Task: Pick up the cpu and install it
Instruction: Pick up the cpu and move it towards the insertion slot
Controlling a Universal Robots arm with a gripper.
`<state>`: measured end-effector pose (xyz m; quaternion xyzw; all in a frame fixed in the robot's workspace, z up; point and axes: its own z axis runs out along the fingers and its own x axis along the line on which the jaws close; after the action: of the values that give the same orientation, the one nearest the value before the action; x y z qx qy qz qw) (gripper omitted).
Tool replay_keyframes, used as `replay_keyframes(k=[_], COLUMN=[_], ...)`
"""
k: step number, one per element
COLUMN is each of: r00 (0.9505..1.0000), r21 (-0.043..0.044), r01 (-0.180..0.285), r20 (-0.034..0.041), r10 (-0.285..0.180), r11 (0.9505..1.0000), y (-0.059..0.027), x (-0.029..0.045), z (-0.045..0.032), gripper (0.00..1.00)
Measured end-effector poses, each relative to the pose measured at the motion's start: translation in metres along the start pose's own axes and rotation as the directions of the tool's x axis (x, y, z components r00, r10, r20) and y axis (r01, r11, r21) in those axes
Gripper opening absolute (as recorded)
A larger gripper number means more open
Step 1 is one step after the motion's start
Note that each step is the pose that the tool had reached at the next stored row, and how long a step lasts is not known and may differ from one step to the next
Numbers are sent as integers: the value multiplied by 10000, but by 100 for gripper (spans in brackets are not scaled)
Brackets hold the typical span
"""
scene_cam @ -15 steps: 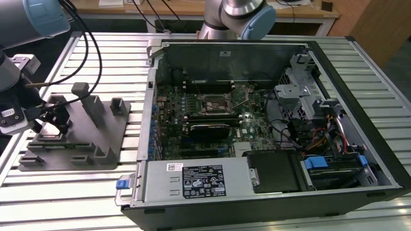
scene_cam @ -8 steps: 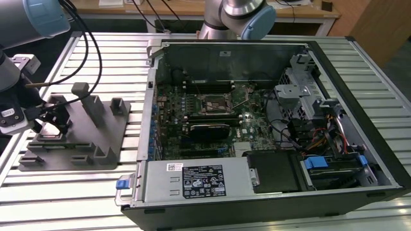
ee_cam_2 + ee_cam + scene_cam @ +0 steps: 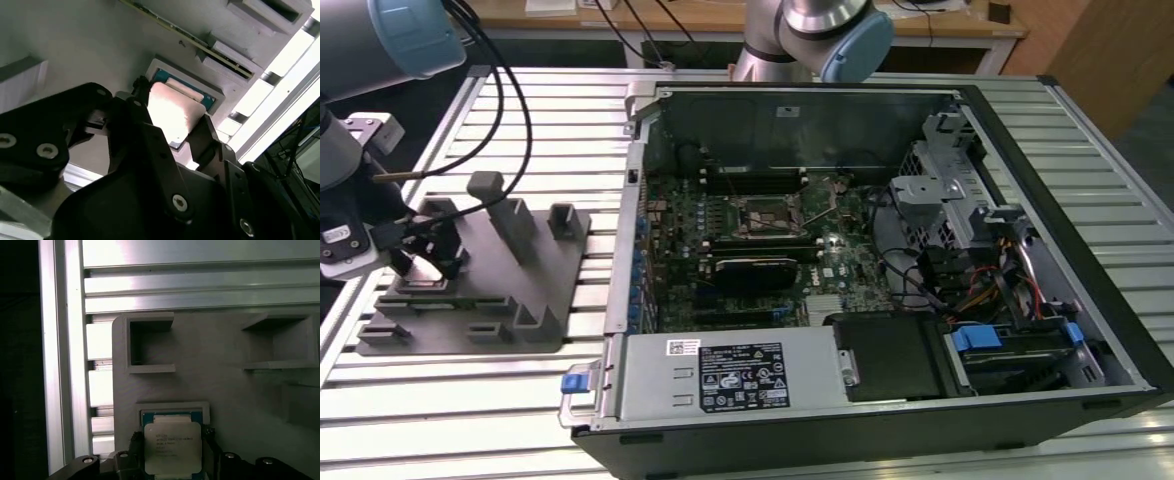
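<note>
Silvery cpu [image 3: 172,450] lies in a recess near the edge of the grey holder block [image 3: 225,390], gripper [image 3: 171,437] straddling it (pinching or not, I cannot tell).

Bright, even room light fell on the slatted worktop [image 3: 454,420] in the exterior view, while the computer case [image 3: 827,120] stayed dim inside. Glare washed out the cpu [image 3: 172,115] in the second wrist view. The worktop blazed white in the first wrist view.
</note>
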<state>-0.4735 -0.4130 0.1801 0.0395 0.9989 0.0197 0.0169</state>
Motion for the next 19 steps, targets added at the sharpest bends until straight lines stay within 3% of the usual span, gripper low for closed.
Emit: replay_keyframes(k=[9,15,19], r00=[10000,10000,10000], r21=[-1,1,-2], r01=[0,-1,-1], r20=[1,0,4], r10=[0,1,1], r11=[10000,10000,10000], y=[0,4,5], x=[0,-3,-4], z=[-5,-102,-110], gripper=[55,55,55])
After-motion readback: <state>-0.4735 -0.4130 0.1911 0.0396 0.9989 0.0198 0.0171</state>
